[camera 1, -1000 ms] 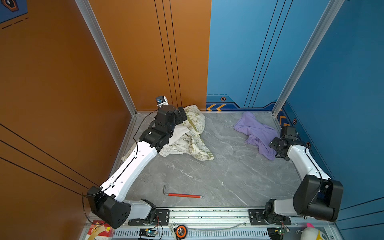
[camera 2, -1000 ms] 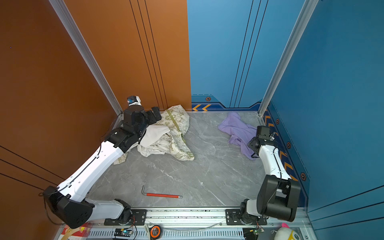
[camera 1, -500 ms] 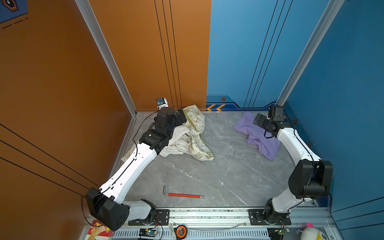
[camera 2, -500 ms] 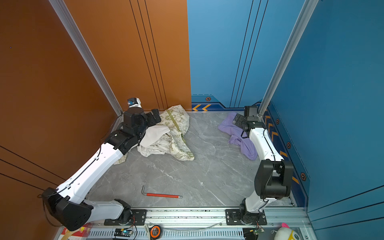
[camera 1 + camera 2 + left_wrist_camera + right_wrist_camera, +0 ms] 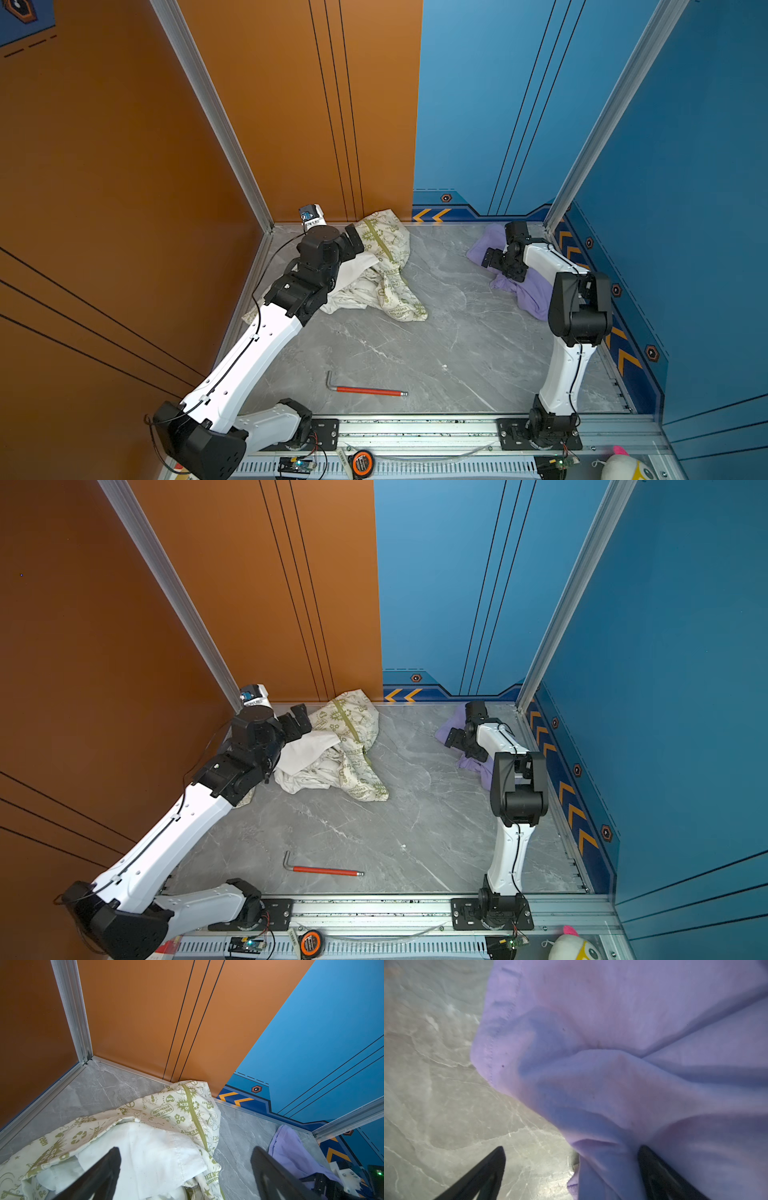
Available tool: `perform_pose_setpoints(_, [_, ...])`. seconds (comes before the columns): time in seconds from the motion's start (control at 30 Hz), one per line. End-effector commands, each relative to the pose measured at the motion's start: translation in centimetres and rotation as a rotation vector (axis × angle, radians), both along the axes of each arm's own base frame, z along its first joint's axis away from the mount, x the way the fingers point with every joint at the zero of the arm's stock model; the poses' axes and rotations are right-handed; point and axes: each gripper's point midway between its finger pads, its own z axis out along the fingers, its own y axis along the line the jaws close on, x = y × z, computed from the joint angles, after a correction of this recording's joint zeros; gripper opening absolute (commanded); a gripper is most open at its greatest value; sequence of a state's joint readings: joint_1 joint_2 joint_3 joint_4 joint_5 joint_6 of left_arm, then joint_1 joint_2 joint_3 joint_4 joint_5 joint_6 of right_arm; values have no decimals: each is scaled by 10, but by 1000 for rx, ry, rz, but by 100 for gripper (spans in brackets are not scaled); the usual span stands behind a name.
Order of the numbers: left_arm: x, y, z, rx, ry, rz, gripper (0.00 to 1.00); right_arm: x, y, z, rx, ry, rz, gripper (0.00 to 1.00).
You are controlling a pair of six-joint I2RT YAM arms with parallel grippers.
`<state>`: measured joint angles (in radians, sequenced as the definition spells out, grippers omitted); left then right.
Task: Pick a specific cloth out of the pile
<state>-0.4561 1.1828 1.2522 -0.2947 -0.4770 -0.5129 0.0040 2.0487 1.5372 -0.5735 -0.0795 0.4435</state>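
On the large cream cloth (image 5: 176, 1109) with olive-green print you can read "LOVE" and "EARTH DAY EVERYDAY"; other words are cut by folds. An olive-green band runs along this thin, wrinkled fabric. A plain white cloth (image 5: 149, 1151), smooth and with a sewn hem, lies on top of it. Together they make the pile (image 5: 382, 274), which sits at the far left of the grey marble-pattern table (image 5: 415, 345), against the orange wall.

The cloth you want, the plain light-purple cloth (image 5: 633, 1043), is soft and matte, with deep rounded folds, a stitched hem and a few tiny dark specks. It lies crumpled at the far right corner of the table (image 5: 536, 291), well apart from the pile.

The left gripper (image 5: 186, 1150) has its black fingers wide apart, over the white cloth, and grips nothing. The right gripper (image 5: 571, 1148) also has its fingers wide apart, low over the edge of the light-purple cloth; a fold lies between them, not clamped.

A metal L-shaped hex key with a red handle (image 5: 365, 390) lies near the front of the table.
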Motion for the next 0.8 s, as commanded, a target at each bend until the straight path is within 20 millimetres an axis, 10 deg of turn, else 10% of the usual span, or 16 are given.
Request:
perform_pose_setpoints(0.0, [-2, 12, 1, 3, -15, 45, 98, -31, 7, -30, 76, 134, -55, 100])
perform_pose_setpoints(0.33, [5, 8, -8, 3, 9, 41, 98, -47, 8, -40, 134, 180, -100, 100])
perform_pose_setpoints(0.77, [3, 20, -32, 69, -24, 81, 98, -8, -17, 121, 67, -273, -128, 100])
